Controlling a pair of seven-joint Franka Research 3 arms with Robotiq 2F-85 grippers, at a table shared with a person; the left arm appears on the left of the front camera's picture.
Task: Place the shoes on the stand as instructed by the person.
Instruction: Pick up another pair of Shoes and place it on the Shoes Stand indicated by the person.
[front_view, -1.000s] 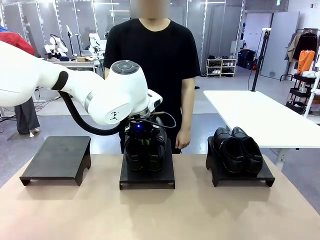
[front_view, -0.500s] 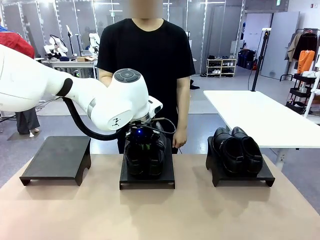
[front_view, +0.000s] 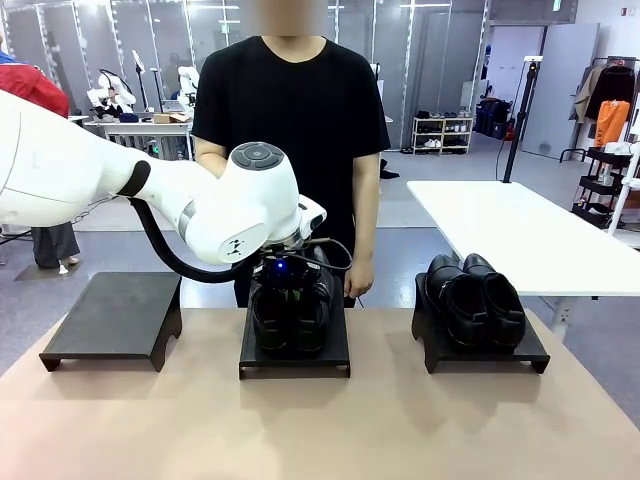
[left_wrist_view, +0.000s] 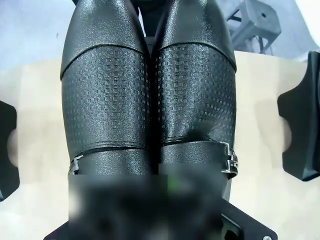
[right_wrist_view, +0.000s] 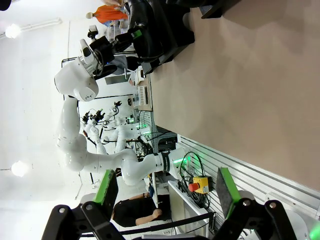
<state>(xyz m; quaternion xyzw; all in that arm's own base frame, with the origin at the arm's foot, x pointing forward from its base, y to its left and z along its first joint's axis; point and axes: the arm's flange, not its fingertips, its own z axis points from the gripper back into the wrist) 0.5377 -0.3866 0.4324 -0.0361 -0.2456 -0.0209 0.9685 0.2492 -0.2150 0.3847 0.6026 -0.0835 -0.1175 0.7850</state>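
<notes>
A pair of glossy black shoes (front_view: 290, 315) with buckled straps (left_wrist_view: 231, 162) sits on the middle stand (front_view: 295, 362). My left gripper (front_view: 290, 285) comes down from above onto their heel ends, shut on both shoes held side by side. In the left wrist view the two textured uppers (left_wrist_view: 107, 95) lie pressed together, and the fingers are a blur at the bottom edge. A second pair of shoes (front_view: 475, 298) rests on the right stand (front_view: 480, 355). My right gripper (right_wrist_view: 167, 195) stands open with nothing between its green pads. The person (front_view: 290, 110) stands behind the middle stand, one hand (front_view: 358, 282) hanging beside it.
The left stand (front_view: 115, 315) carries nothing. The tan table (front_view: 320, 430) has free room in front of all three stands. A white table (front_view: 520, 235) stands off to the right behind.
My left arm has come down a little with the buckled shoes, toward the middle stand. The person has shifted slightly to the left. The right gripper has stayed as it was.
</notes>
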